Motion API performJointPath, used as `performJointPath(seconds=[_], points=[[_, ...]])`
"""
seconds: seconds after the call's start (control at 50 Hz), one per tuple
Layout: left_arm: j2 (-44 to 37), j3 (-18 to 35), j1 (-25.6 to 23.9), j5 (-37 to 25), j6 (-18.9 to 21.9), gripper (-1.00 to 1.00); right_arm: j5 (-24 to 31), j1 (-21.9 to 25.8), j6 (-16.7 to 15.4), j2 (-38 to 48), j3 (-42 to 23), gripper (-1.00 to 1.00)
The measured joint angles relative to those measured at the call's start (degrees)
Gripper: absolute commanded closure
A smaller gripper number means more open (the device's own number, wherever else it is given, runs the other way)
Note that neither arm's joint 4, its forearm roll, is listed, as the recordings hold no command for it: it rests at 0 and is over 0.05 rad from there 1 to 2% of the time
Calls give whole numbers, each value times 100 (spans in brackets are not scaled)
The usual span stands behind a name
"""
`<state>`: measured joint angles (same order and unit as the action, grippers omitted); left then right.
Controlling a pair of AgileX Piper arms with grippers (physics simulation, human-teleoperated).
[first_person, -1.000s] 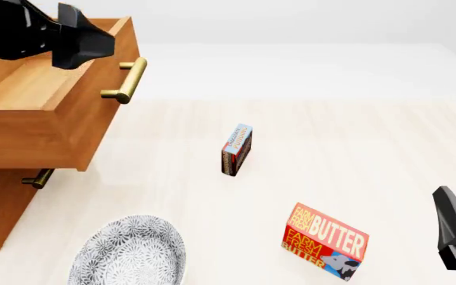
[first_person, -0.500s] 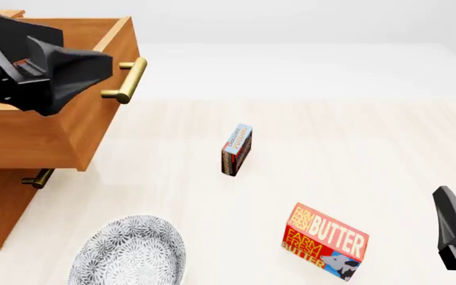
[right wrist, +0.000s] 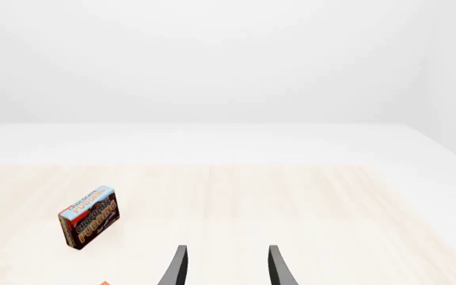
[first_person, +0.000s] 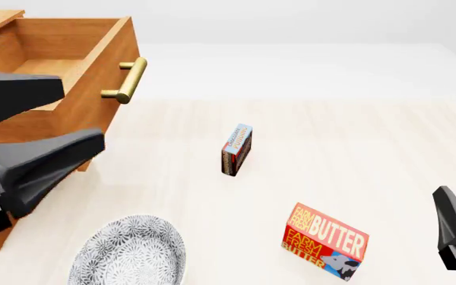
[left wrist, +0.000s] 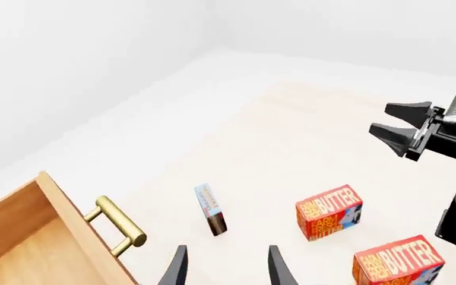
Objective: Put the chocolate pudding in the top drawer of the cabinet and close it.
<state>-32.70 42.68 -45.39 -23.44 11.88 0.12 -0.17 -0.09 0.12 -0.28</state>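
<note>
Since half a second ago the left end effector (first_person: pixel 34 127) has drawn back out of the top drawer (first_person: pixel 69 65) toward the camera, and now hangs low before the cabinet (first_person: pixel 54 133), fingers spread wide and empty. Right end effector (right wrist: pixel 224 267) has not shifted; its fingers stand apart, holding nothing.

Step in hand, as judged: drawer opened, transit toward the pick. Chocolate pudding (first_person: pixel 237 149) stands on its narrow edge on the tabletop (first_person: pixel 355 142), ahead of and to the right of the left end effector, well apart from it; from the right end effector it lies forward and off to the left.

Next move likely calls for a reach across to the box and fingers closing on its thin faces.

Clearances: bare tabletop rings the pudding. One butter box (first_person: pixel 324 240) sits near the right end effector, and a second (left wrist: pixel 396 261) shows only in the left wrist view. A patterned plate (first_person: pixel 129 252) lies just below the left end effector. Drawer's brass handle (first_person: pixel 128 80) juts toward the open tabletop.
</note>
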Motion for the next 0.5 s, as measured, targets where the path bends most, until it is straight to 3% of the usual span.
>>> performJointPath(seconds=[0.28,0.5], points=[[465,-1113,-614,1065,136,-100,0,0,0,0,0,-100],[688,-1860,-796,1937,-79,-100,0,0,0,0,0,-100]])
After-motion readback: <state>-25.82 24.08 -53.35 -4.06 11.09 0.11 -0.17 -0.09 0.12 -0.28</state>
